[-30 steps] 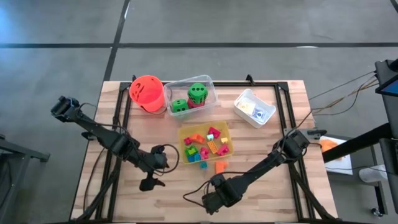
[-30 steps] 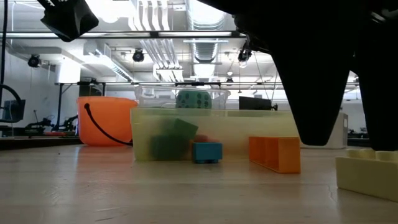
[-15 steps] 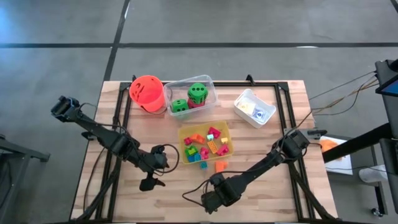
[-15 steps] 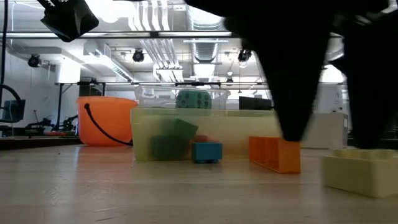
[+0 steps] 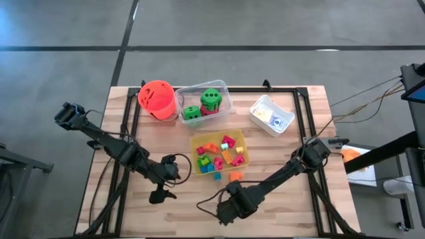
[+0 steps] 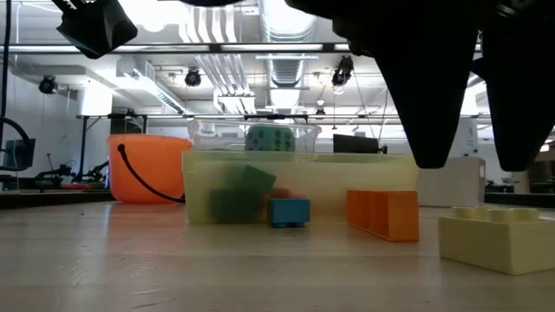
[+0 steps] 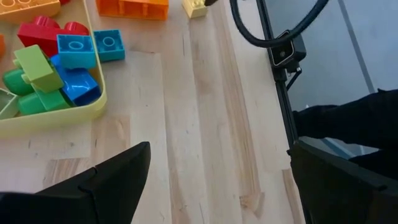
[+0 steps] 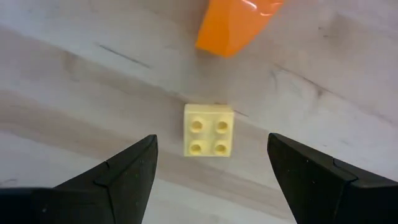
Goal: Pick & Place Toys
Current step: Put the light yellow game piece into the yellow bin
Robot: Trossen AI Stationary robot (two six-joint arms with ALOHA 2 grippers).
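A pale yellow four-stud block lies flat on the wooden table, also seen in the low view. An orange block lies just beyond it. My right gripper hangs open above the pale yellow block, a finger on either side, touching nothing; the low view shows its tips clear of the block. My left gripper is open and empty at the near left. A yellow tray holds several bright blocks. Two green dotted dice sit in a clear tray.
An orange bucket stands at the far left beside the clear tray. A white tray sits at the far right. A blue block lies against the yellow tray's near side. Bare wood lies between the two grippers.
My right gripper has moved a little toward the table's far edge, toward the orange block, and stays open. In the low view its fingers now stand higher over the pale yellow block, which shows slightly shifted along the table.
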